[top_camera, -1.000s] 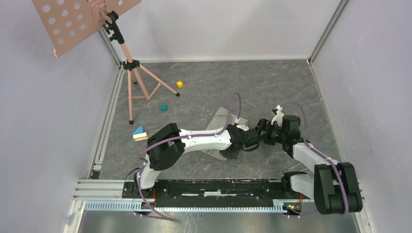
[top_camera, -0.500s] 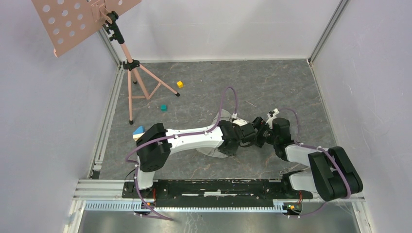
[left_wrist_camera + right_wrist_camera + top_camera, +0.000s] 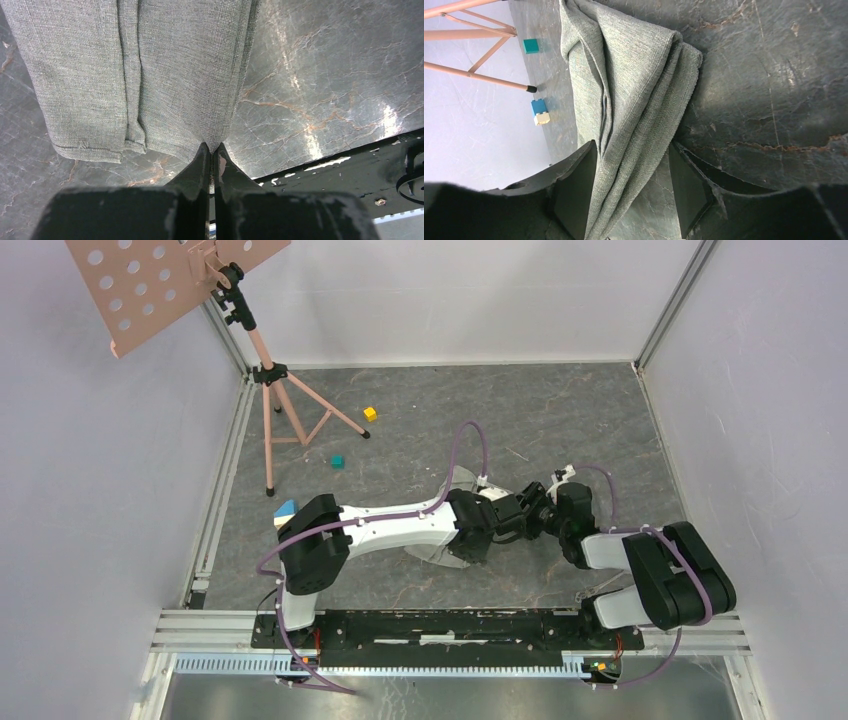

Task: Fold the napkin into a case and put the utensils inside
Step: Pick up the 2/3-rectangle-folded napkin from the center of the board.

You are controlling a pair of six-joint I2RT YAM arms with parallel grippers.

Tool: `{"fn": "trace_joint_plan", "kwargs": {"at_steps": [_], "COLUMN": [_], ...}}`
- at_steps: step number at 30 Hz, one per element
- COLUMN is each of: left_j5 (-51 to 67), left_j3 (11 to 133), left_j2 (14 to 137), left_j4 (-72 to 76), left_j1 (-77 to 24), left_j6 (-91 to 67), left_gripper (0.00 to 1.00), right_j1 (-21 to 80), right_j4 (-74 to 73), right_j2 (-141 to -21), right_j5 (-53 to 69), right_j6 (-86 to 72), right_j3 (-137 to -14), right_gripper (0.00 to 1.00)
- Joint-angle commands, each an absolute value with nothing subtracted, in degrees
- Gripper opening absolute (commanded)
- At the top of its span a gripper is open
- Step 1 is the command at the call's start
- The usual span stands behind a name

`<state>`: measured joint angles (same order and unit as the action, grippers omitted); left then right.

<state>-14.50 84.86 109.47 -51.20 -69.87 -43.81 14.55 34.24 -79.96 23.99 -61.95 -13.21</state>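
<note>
napkin [image 3: 634, 90]: folded lengthwise into a long strip of several layers. It lies on the table [image 3: 560, 410] about mid-width and toward the near side. From above it is mostly hidden under the left arm's wrist.
case: judged part-made. The layers overlap with loose, uneven edges, and no clean pocket mouth shows.
utensils: none seen in any view.
left gripper [image 3: 210, 150]: fingers together, tips at the hem of one end of the strip. The cloth rises to a small peak there, so it appears to be pinched, though the bite itself is hidden between the tips.
right gripper [image 3: 631, 147]: fingers apart, straddling only the strip's folded right side, with the rest of the cloth outside the left finger. One finger touches the cloth's side and the other is over the cloth.
surroundings: teal cube [image 3: 530, 46], blue-and-cream block [image 3: 540, 112] and stand [image 3: 268, 370], all left of the napkin and well apart from it.
risk, bunching: if the right fingers close here they take the stack on that side rather than one layer, and a pull would then drag the folds open.
risk, slip: the left pinch holds only a thin hem, so tension from the right side could pull it free.
risk, contact: the two wrists sit close together over the cloth, so a lateral move could knock them.
risk, pocket: the loose edges may leave no opening for cutlery.
</note>
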Motion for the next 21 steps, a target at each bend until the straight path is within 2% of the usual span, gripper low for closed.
{"fn": "trace_joint_plan", "kwargs": {"at_steps": [1, 5, 7, 14, 17, 19, 21], "left_j5": [-13.60, -12.77, -11.22, -5.21, -2.13, -0.32, -0.26], "left_j3": [84.62, 84.57, 84.12, 83.77, 83.72, 83.70, 83.74], "left_j2": [106.66, 106.61, 106.72, 108.91, 109.65, 109.88, 109.48], "left_j4": [-48.99, -48.60, -47.30, -42.47, -39.61, -37.48, -36.89], "left_j1": [-69.82, -69.84, -69.81, -69.81, -69.83, -69.80, -69.76], "left_j6": [-42.54, -42.46, -42.50, -44.00, -45.12, -45.77, -46.32], "left_gripper": [0.02, 0.02, 0.02, 0.02, 0.04, 0.15, 0.37], "right_j1": [14.78, 14.72, 14.78, 14.12, 12.81, 11.51, 10.36], "right_j4": [38.76, 38.68, 38.00, 35.96, 35.85, 35.40, 33.00], "right_j2": [-81.37, -81.24, -81.04, -81.20, -81.91, -82.22, -83.05], "right_j5": [23.20, 22.77, 22.17, 22.05, 24.96, 27.01, 28.93], "right_j6": [-62.78, -61.63, -60.36, -52.62, -47.98, -44.47, -40.23], "right_j3": [-13.32, -13.49, -13.62, -15.02, -16.20, -17.05, -18.63], "right_gripper": [0.58, 0.49, 0.41, 0.00, 0.00, 0.00, 0.01]}}
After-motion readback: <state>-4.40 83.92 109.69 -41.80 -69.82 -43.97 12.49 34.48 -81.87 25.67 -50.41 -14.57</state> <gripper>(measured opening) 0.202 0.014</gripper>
